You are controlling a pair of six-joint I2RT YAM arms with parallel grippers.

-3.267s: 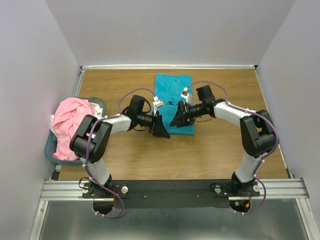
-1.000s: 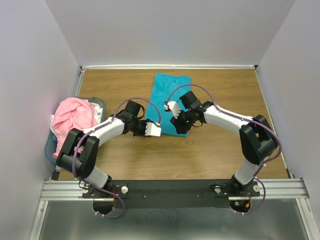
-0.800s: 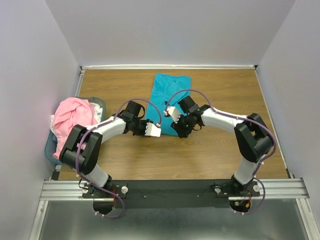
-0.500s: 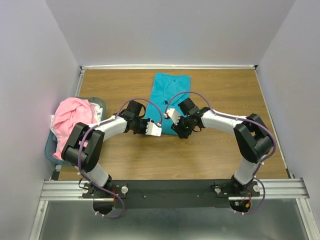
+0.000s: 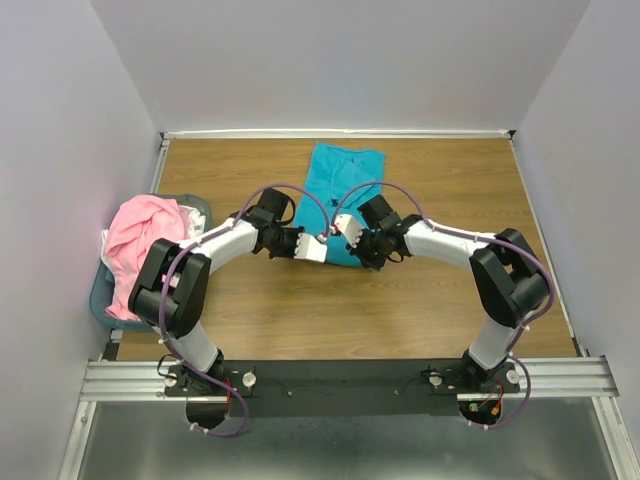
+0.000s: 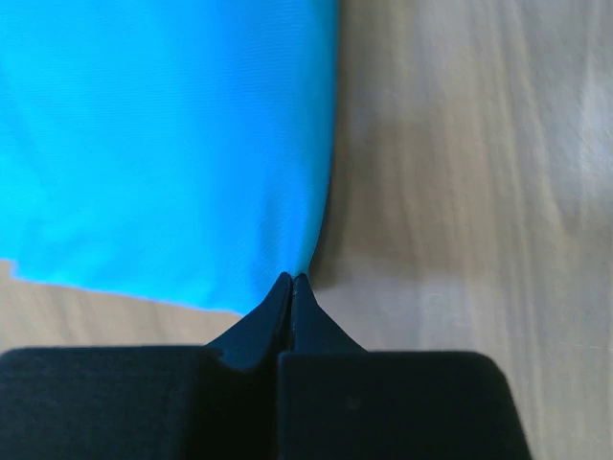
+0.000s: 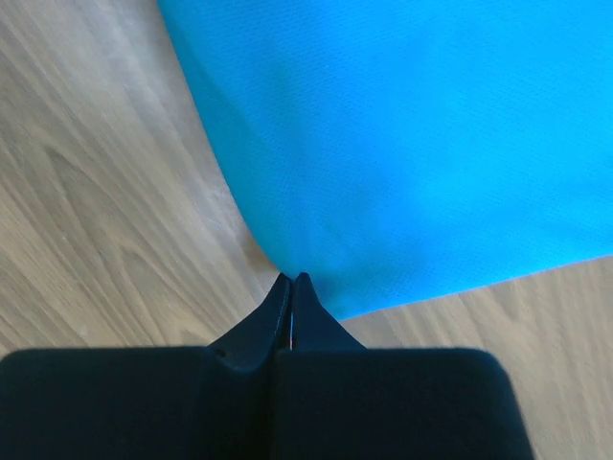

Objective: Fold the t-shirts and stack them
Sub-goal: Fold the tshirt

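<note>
Left gripper [image 6: 291, 280]: closed right down, both fingers [image 6: 261, 321] pressed flat together, no gap visible. The tips sit exactly on a corner of the teal t-shirt [image 6: 163, 144]. The cloth runs straight into the pinch, so it reads as clamped on that corner. From the tips the fabric spreads up and to the left in the left wrist view, with one edge going straight up from the tips and bare wood to the right. There is a thin shadow line under that edge.

Right gripper [image 7: 291, 279]: same picture, fingers shut tight with the tips on the other near corner of the shirt. Cloth spreads up and to the right in the right wrist view, with wood to the left and below. It reads as pinching that corner too.

Top view: the two grippers are close together, angled in toward each other, one at each near corner of the shirt. The left one is on the left corner and the right one on the right. The shirt is a long narrow strip lying flat on the tabletop [image 5: 460, 190], roughly centred, running lengthwise from the grippers toward the far wall. Its near end is between the grippers.

The pink t-shirt [image 5: 140, 245] is heaped in the basket [image 5: 198, 207] at the left edge of the tabletop. It spills over the rim and is well apart from both grippers and from the teal one.
</note>
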